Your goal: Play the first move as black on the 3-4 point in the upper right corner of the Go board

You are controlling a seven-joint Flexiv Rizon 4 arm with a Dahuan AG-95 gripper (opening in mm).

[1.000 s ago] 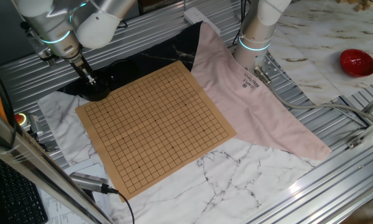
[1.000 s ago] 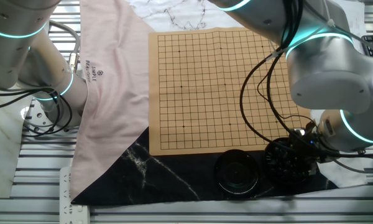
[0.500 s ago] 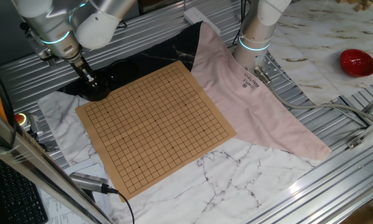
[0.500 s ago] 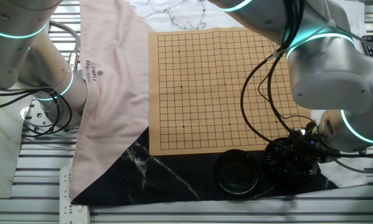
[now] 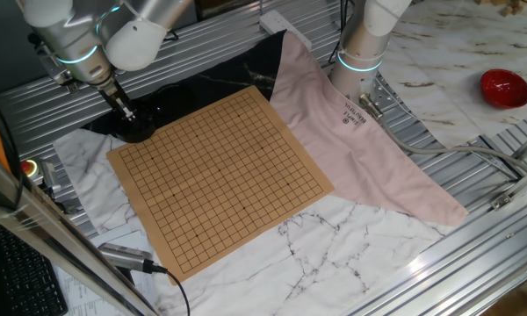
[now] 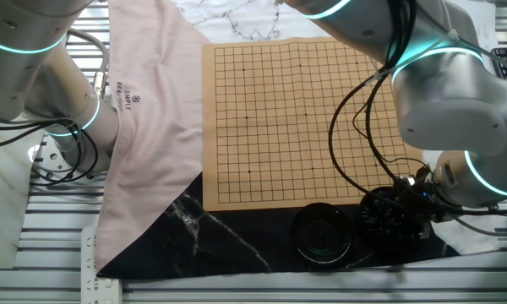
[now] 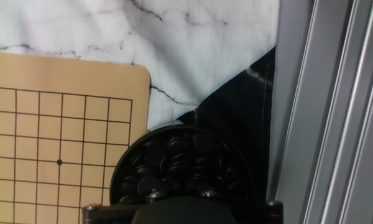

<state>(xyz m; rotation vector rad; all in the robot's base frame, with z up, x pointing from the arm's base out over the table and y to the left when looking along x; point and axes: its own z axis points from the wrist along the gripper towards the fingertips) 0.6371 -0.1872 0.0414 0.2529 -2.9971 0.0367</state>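
Observation:
The wooden Go board (image 5: pixel 220 175) lies flat and bears no stones; it also shows in the other fixed view (image 6: pixel 300 118) and at the left of the hand view (image 7: pixel 56 137). A round black bowl full of glossy black stones (image 7: pixel 180 162) stands just off one board corner (image 6: pixel 395 221). My gripper (image 5: pixel 127 114) hangs right over this bowl, fingers pointing down into it. In the hand view only the hand's dark body shows at the bottom edge; the fingertips are lost against the dark stones. The grid crossings near that corner, around the star point (image 7: pixel 59 162), are bare.
A second round black container (image 6: pixel 321 234) sits beside the bowl on black cloth (image 6: pixel 228 236). A pink cloth (image 5: pixel 351 132) lies beside the board by the second arm's base (image 5: pixel 360 53). Aluminium rails (image 7: pixel 336 93) run beside the bowl. A red bowl (image 5: pixel 505 88) stands far right.

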